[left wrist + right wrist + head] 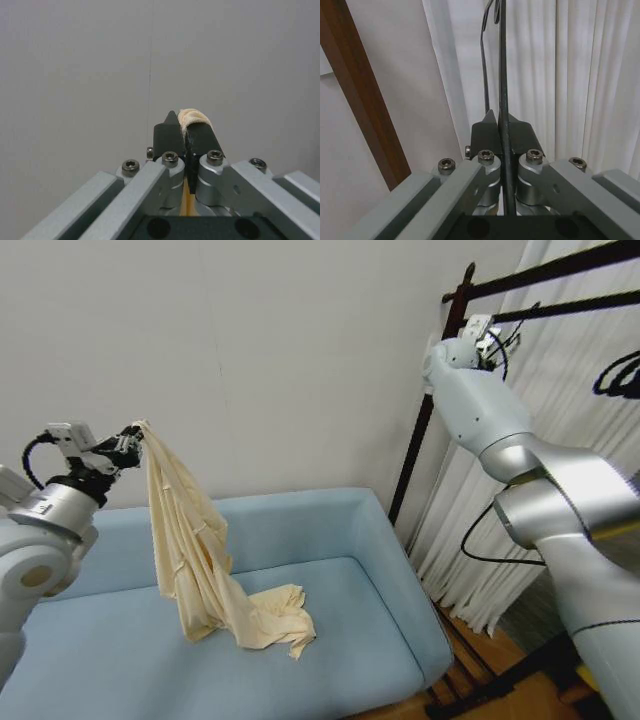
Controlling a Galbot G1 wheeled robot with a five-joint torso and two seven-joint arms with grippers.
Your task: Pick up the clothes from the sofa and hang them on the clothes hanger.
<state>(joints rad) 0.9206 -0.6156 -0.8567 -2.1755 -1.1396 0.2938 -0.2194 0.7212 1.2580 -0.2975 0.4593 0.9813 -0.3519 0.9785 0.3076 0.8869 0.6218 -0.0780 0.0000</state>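
Head view over sofa (pixel 340 650); wrist close-ups.

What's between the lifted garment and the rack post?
Head view: bare wall above and sofa backrest below, between garment and rack post.

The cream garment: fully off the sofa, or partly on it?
Partly on: garment hangs from the left gripper; lower end rests on the sofa.

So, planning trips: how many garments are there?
1: a cream garment, pinched by the left claw, tail on the sofa. Right claw grips a hanger. None seems hidden.
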